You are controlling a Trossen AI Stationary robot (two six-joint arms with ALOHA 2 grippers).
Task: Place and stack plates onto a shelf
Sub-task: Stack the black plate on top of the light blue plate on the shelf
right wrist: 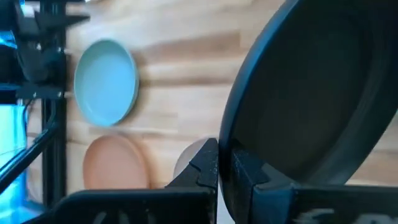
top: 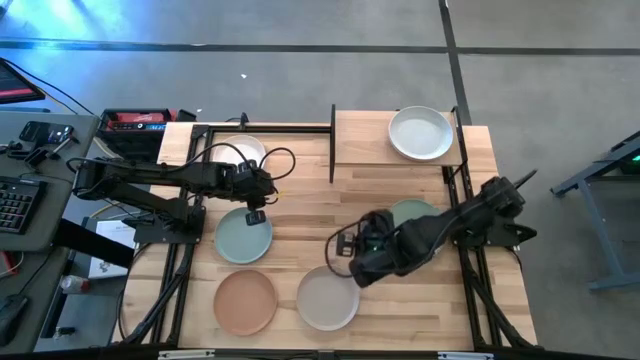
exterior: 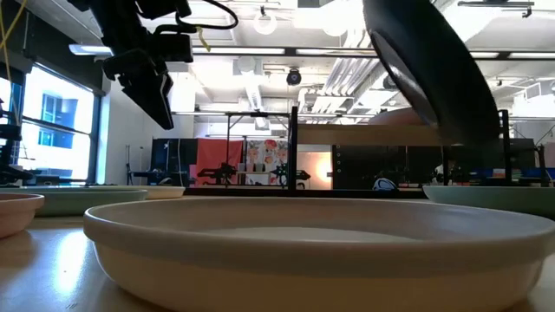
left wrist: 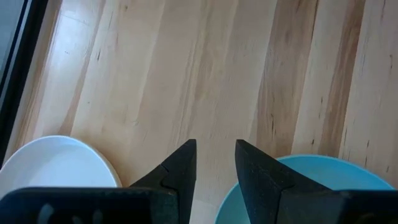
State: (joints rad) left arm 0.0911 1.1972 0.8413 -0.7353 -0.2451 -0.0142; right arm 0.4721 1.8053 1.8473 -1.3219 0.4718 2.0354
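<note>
**Right gripper holds black plate aloft; left gripper hovers with a narrow gap**

Your right gripper (right wrist: 219, 167) is clamped on the rim of the black plate (right wrist: 311, 93). In the low view that plate (exterior: 431, 65) hangs tilted, clear of the tabletop. From above, the gripper (top: 362, 262) sits right of the table's centre, over the gap between the beige plate (top: 327, 298) near you and the blue-green plate (top: 418, 212), which the arm partly hides.

Your left gripper (left wrist: 214, 163) holds nothing; its fingers stand a little apart, with bare wood showing between them. It hovers above the table (left wrist: 205, 74), between a white plate (left wrist: 56, 162) and the mint green plate (left wrist: 317, 177). In the high view it (top: 256, 208) is at the far rim of the mint green plate (top: 243, 238), and the white plate (top: 240, 152) lies farther back, partly under the arm and its cable.

Plates resting on the table: peach plate (top: 244, 302) near left, beige plate just to its right, mint green plate beyond the peach one, blue-green plate on the right.

The shelf (top: 362, 138) stands at the far edge, right of centre. A pale grey plate (top: 420, 133) lies on the shelf's right half; the left half shows bare board.

In the low view the beige plate (exterior: 312, 247) fills the foreground.
</note>
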